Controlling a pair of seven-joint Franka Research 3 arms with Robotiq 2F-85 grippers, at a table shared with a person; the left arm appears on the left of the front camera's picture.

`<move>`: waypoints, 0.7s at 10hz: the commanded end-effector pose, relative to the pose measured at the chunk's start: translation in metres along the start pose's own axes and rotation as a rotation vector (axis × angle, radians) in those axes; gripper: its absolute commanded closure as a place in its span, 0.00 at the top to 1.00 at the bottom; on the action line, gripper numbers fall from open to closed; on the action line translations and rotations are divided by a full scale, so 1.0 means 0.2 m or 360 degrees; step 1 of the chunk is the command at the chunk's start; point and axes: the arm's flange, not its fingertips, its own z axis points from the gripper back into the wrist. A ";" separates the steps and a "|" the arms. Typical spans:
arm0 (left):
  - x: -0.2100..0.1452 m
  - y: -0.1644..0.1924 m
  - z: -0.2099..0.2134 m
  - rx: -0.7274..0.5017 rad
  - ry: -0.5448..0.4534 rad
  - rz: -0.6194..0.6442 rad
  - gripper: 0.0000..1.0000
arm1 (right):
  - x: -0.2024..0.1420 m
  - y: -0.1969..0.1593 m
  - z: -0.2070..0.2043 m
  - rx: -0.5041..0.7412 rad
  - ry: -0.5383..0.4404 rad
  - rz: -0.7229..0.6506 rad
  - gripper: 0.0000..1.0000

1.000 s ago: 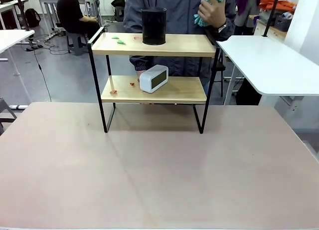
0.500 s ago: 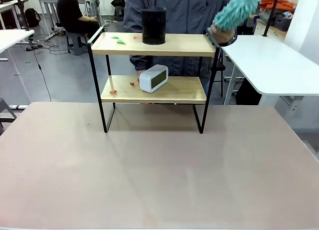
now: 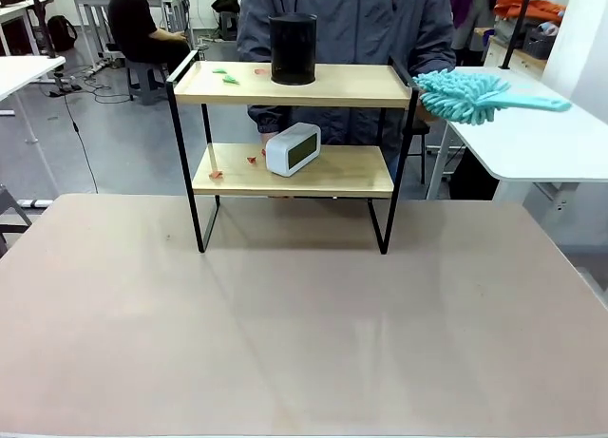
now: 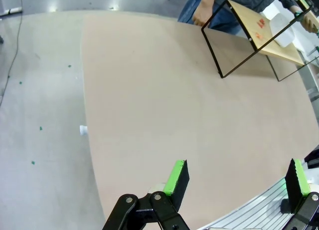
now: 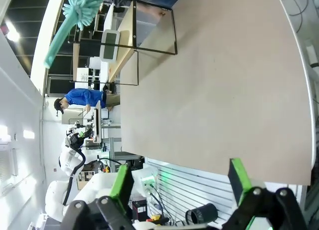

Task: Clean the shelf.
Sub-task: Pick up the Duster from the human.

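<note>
Shelf (image 3: 351, 85) stands at the far side of the tabletop (image 3: 304, 314), one rack with two wooden boards. The top board carries one black cylindrical container (image 3: 293, 48), two green scraps (image 3: 226, 76) and a reddish one. The lower board holds one white digital clock (image 3: 293, 149) and at least two red scraps (image 3: 217, 175). A person (image 3: 351, 25) behind holds one teal duster (image 3: 465, 96) beside its right end. Left gripper (image 4: 237, 172) and right gripper (image 5: 180, 179) both hang spread wide, empty, over bare tabletop.
</note>
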 end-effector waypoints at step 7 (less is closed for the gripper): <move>0.00 -0.01 0.00 -0.0030 -0.0019 -0.0037 1.00 | 0.48 0.30 -0.10 0.0324 0.0241 -0.0247 1.00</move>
